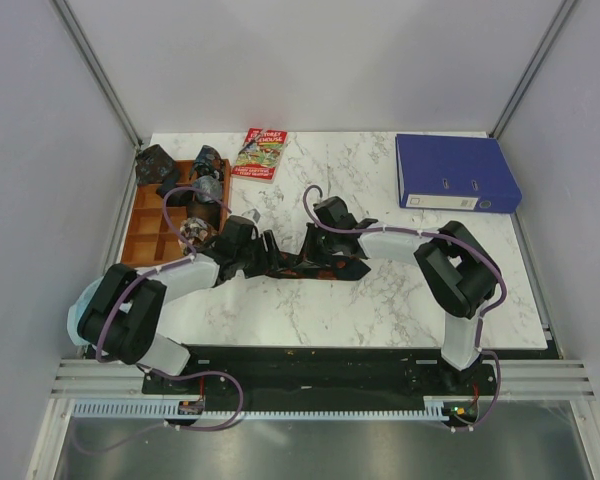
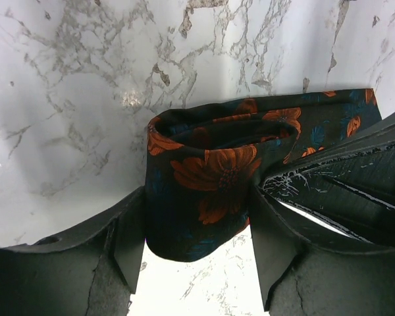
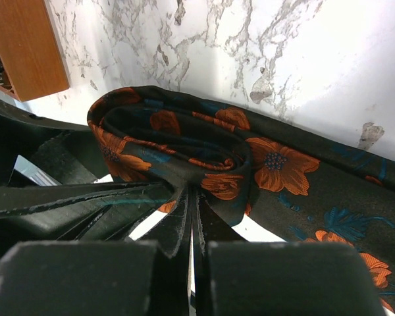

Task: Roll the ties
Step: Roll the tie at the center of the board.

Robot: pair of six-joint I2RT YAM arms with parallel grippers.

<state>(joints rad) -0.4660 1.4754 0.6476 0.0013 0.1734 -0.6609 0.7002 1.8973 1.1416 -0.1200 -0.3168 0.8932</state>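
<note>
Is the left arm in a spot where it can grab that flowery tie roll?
Probably yes: the left gripper already straddles the tie, open, a finger on each side, nothing between.

The worktop [image 1: 380,290] is viewed from above and behind; the rolled tie [image 2: 210,184] is shared close-up by both wrist views.

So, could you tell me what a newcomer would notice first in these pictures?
Probably the black tie with orange flowers, half rolled at mid-table, where both arms meet. The left fingers straddle its loop; the right fingers are pressed shut at the coil. A blue binder lies at the far right.
</note>
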